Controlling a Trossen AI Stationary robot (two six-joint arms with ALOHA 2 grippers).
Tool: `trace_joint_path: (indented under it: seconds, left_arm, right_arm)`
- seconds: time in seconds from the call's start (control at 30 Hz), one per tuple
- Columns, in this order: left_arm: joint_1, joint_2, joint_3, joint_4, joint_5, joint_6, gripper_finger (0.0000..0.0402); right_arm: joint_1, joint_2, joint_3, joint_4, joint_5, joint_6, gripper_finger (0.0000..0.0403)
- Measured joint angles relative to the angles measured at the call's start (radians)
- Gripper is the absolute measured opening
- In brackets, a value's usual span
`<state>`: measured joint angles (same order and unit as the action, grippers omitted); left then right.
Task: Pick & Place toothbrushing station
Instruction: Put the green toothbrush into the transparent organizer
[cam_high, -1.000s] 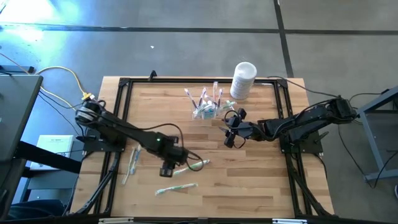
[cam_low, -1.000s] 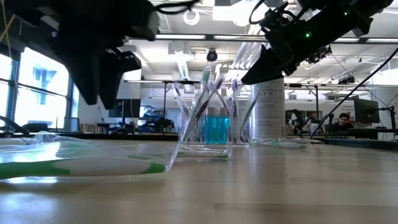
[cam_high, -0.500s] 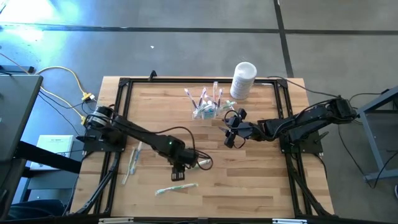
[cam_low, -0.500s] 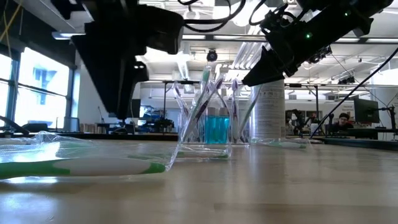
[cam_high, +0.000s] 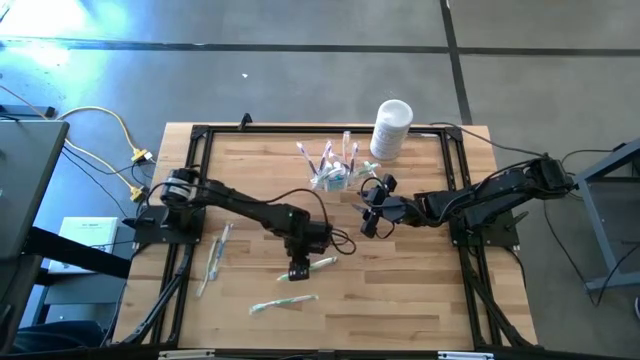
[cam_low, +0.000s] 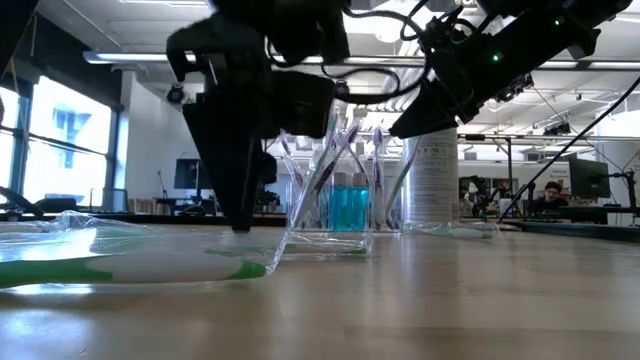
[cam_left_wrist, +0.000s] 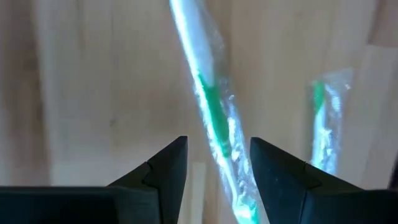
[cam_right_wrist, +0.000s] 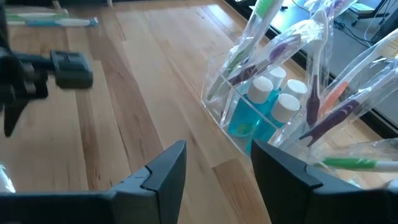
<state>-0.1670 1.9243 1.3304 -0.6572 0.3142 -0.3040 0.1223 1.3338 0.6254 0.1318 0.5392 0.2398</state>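
1. Station (cam_high: 332, 172) – the clear holder sits toward the far middle of the table (cam_high: 420, 290), packed with wrapped brushes and small blue bottles; neither gripper touches it.
2. We see a white container (cam_high: 391, 128) just beyond it to the right, apart from it.
3. Four wrapped brushes lie loose on the wood: one (cam_high: 318, 266) under the left gripper, one (cam_high: 283, 302) nearer the front edge, two (cam_high: 213, 257) by the left frame rail.
4. The left gripper (cam_high: 298, 268) points down over the middle brush; its fingers stand apart with that brush between them, and we cannot tell whether they touch it.
5. The right gripper (cam_high: 369, 218) hangs just right of and in front of the station, fingers parted, holding nothing.
6. A black cable loops beside the left gripper, between the two arms.
7. Only the right wrist view shows the station's contents plainly – blue bottles (cam_right_wrist: 268, 102) with white caps, brushes leaning out of the compartments.
8. Only the left wrist view shows the brush (cam_left_wrist: 211, 118) running through the gap of the fingers, with a second one (cam_left_wrist: 324, 124) off to the side.
9. The low view adds the room behind, where a person (cam_low: 550, 195) sits at a desk.
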Motion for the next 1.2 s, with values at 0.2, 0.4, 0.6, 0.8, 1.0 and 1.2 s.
trace_joint_path:
  seconds: [0.2,0.4,0.6,0.8,1.0,1.2]
  left_arm:
    - [0.012,0.032,0.001,0.023,0.059,0.011,0.0148]
    - [0.012,0.034,0.001,0.019,0.096,0.022,0.0107]
    - [0.034,0.026,0.035,-0.046,0.105,0.053,0.0101]
    - [0.034,0.025,0.166,-0.230,-0.053,0.150,0.0101]
    - [0.005,0.025,0.203,-0.269,-0.155,0.116,0.0101]
    - [-0.036,0.025,0.203,-0.235,-0.150,0.062,0.0101]
  right_arm:
    - [0.000,0.000,0.000,-0.009,0.000,0.000,0.0173]
    - [0.000,0.000,0.000,-0.019,0.000,0.005,0.0173]
    - [0.000,0.000,0.000,-0.023,-0.016,0.046,0.0173]
    - [0.000,0.000,0.000,-0.023,-0.024,0.052,0.0173]
    - [0.000,0.000,0.000,-0.023,-0.024,0.054,0.0173]
    - [0.024,0.000,0.000,-0.024,-0.071,0.105,0.0173]
